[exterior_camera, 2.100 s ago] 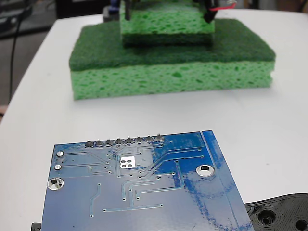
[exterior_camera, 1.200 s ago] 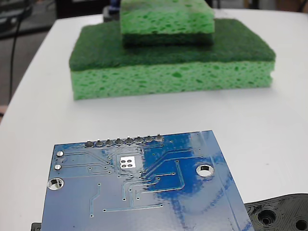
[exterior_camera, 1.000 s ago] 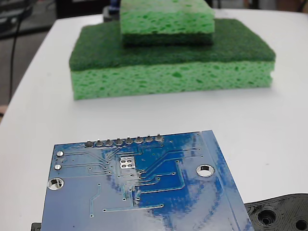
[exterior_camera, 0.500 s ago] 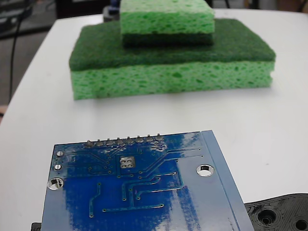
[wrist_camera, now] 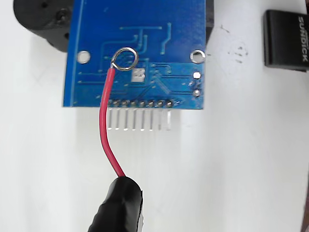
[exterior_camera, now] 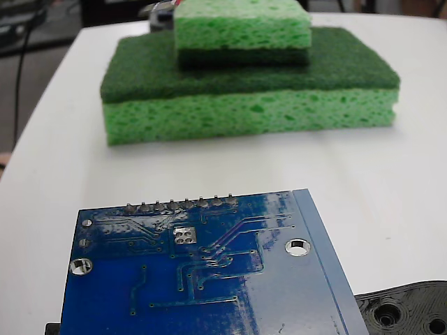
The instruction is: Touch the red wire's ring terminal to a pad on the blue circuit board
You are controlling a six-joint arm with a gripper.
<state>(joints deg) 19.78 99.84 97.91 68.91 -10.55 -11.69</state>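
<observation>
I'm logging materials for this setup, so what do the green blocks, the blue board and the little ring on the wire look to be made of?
The green blocks look like porous cellulose sponge with darker matte scouring layers. The blue circuit board seems glossy lacquered laminate, since it mirrors light. The ring terminal looks like bare shiny metal on the red wire, whose coat is probably smooth plastic.

From the wrist camera, only the tips of the gripper fingers show. They are black and jut in from the bottom edge. The fixed camera shows only a small part of the arm, behind the sponges.
</observation>
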